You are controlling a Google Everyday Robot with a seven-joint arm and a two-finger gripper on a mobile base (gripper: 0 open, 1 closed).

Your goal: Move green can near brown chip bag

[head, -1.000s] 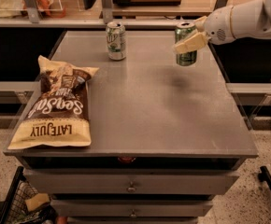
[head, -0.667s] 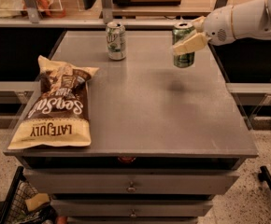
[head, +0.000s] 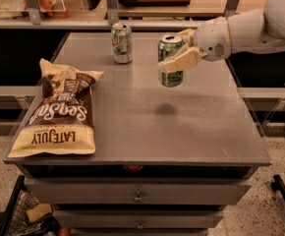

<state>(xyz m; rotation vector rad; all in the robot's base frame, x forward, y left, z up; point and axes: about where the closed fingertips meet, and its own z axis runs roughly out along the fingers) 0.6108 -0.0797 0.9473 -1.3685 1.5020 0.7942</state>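
Observation:
The green can point(head: 171, 72) hangs upright in the air above the middle of the grey table point(head: 147, 127), its shadow on the tabletop below it. My gripper point(head: 178, 50) reaches in from the right and is shut on the can, one tan finger point(head: 182, 61) across its front. The brown chip bag point(head: 59, 110) lies flat at the table's left front, dark brown in the middle with tan ends. The can is well to the right of the bag.
A white-silver can with green lettering point(head: 121, 43) stands at the back of the table, left of the held can. Shelving with a rail point(head: 132, 23) runs behind the table. Drawers point(head: 137, 196) sit under the tabletop. A wire basket point(head: 19, 215) is at the lower left.
My gripper has carried the green can to the left and a little toward the front, from above the table's back right toward its middle. The bag and the other can have not moved.

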